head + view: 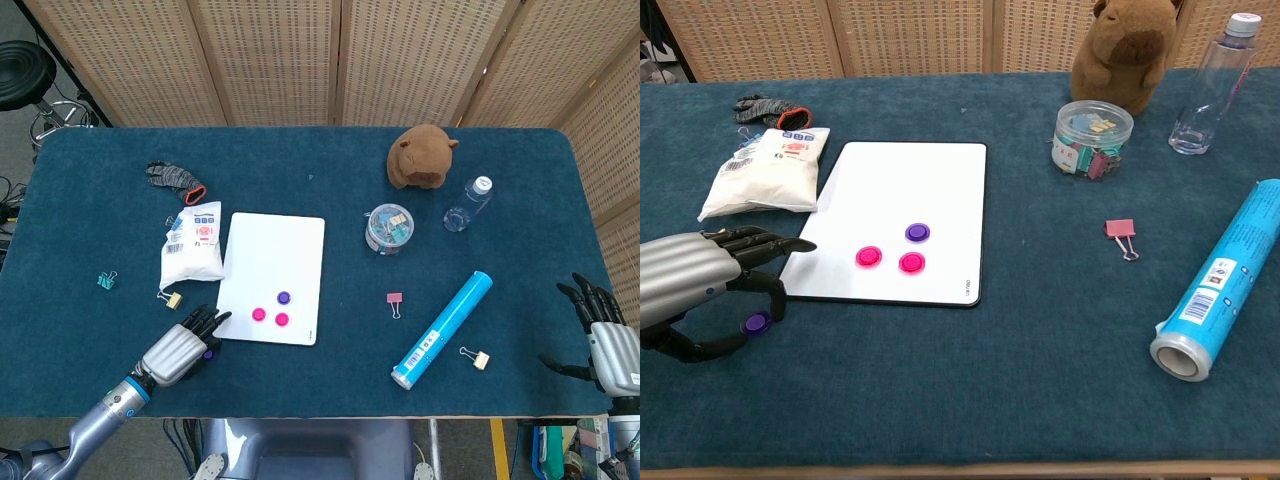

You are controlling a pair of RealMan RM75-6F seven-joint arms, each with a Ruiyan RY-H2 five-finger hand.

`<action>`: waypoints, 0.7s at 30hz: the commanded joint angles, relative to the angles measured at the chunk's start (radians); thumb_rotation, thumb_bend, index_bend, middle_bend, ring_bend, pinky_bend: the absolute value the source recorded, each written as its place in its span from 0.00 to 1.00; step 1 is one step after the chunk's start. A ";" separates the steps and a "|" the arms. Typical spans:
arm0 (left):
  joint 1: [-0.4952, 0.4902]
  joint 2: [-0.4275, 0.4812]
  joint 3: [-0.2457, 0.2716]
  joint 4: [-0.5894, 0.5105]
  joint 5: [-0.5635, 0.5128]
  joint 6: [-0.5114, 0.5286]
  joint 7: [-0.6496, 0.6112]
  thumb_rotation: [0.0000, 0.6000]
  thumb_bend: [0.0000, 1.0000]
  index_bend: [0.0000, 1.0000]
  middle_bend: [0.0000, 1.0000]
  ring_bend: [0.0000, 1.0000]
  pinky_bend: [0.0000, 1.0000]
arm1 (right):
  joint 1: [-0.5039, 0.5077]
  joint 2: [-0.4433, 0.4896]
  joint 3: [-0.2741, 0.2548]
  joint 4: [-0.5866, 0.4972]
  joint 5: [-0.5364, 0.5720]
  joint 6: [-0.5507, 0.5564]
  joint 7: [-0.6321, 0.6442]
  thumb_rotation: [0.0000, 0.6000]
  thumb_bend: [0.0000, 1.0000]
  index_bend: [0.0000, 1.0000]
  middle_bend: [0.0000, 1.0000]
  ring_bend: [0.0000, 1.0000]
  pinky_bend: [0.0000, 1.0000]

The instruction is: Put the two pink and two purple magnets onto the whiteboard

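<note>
The whiteboard [270, 255] [902, 185] lies flat left of the table's middle. Near its front edge sit two pink magnets [259, 314] [282, 320] and one purple magnet [284, 298]; in the chest view they are the pink pair [869, 256] [911, 262] and the purple one [918, 232]. A second purple magnet [757, 323] [207, 353] lies on the cloth just off the board's front left corner. My left hand [180, 348] [695, 290] arches over it, thumb and a fingertip pinching its two sides. My right hand [612, 345] hangs off the table's right edge, fingers spread, holding nothing.
A white packet [193, 245] and a gold binder clip [172, 298] lie just left of the board, with a glove [175, 178] behind them. To the right are a clip jar [388, 228], plush toy [421, 155], bottle [468, 203], pink clip [395, 300] and blue tube [442, 329].
</note>
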 commanded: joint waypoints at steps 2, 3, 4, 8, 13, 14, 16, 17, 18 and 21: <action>0.001 0.001 -0.003 -0.002 0.000 0.003 0.005 1.00 0.34 0.62 0.00 0.00 0.00 | 0.000 0.001 0.000 0.000 -0.001 0.000 0.002 1.00 0.00 0.11 0.00 0.00 0.00; 0.002 0.001 -0.004 -0.003 -0.001 0.004 0.007 1.00 0.34 0.63 0.00 0.00 0.00 | 0.000 0.001 0.000 -0.001 -0.001 0.000 0.004 1.00 0.00 0.11 0.00 0.00 0.00; 0.003 0.002 -0.005 -0.003 -0.002 0.004 0.010 1.00 0.34 0.63 0.00 0.00 0.00 | 0.000 0.001 0.000 -0.001 -0.001 0.000 0.005 1.00 0.00 0.11 0.00 0.00 0.00; 0.005 0.004 -0.008 -0.004 -0.004 0.005 0.012 1.00 0.34 0.64 0.00 0.00 0.00 | 0.000 0.002 0.000 -0.001 -0.002 -0.001 0.008 1.00 0.00 0.11 0.00 0.00 0.00; 0.007 0.010 -0.016 -0.011 -0.005 0.015 0.011 1.00 0.35 0.64 0.00 0.00 0.00 | 0.000 0.003 0.000 0.000 -0.001 -0.001 0.009 1.00 0.00 0.11 0.00 0.00 0.00; 0.007 0.013 -0.019 -0.014 -0.008 0.016 0.011 1.00 0.35 0.64 0.00 0.00 0.00 | 0.000 0.003 0.000 -0.001 -0.001 -0.001 0.010 1.00 0.00 0.11 0.00 0.00 0.00; 0.007 0.016 -0.020 -0.016 -0.009 0.017 0.013 1.00 0.35 0.64 0.00 0.00 0.00 | 0.000 0.003 0.000 -0.001 -0.001 -0.002 0.010 1.00 0.00 0.11 0.00 0.00 0.00; 0.007 0.017 -0.021 -0.017 -0.009 0.017 0.013 1.00 0.35 0.64 0.00 0.00 0.00 | 0.000 0.003 -0.001 -0.001 -0.002 -0.001 0.009 1.00 0.00 0.11 0.00 0.00 0.00; 0.008 0.018 -0.022 -0.018 -0.010 0.018 0.012 1.00 0.35 0.64 0.00 0.00 0.00 | 0.000 0.003 -0.001 -0.001 -0.002 -0.001 0.009 1.00 0.00 0.11 0.00 0.00 0.00; 0.008 0.021 -0.025 -0.022 -0.011 0.020 0.012 1.00 0.35 0.64 0.00 0.00 0.00 | 0.000 0.004 -0.001 -0.002 -0.002 -0.001 0.008 1.00 0.00 0.11 0.00 0.00 0.00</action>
